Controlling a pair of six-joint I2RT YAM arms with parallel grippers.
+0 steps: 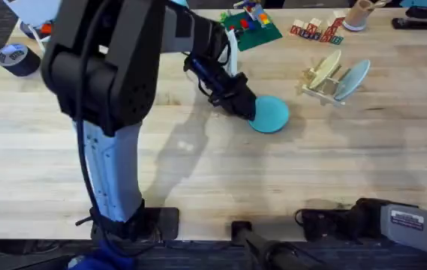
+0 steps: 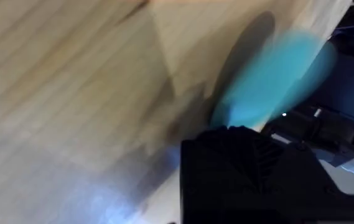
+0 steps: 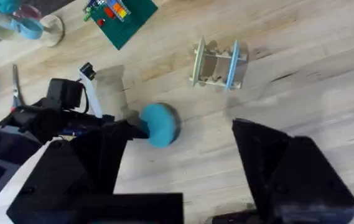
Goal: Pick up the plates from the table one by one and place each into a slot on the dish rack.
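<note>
My left gripper (image 1: pixel 249 107) grips the teal plate (image 1: pixel 271 114) at its left edge, mid-desk (image 1: pixel 198 165). Open desk lies between it and the dish rack (image 1: pixel 326 79); my right wrist view shows two plates standing there. My right gripper (image 3: pixel 183 180) hangs open.

No text can be read anywhere: the white label (image 1: pixel 407 219) on the right arm, at the table's near edge, carries print too small to make out, and the lettered blocks (image 1: pixel 317 30) beyond the rack are too blurred
</note>
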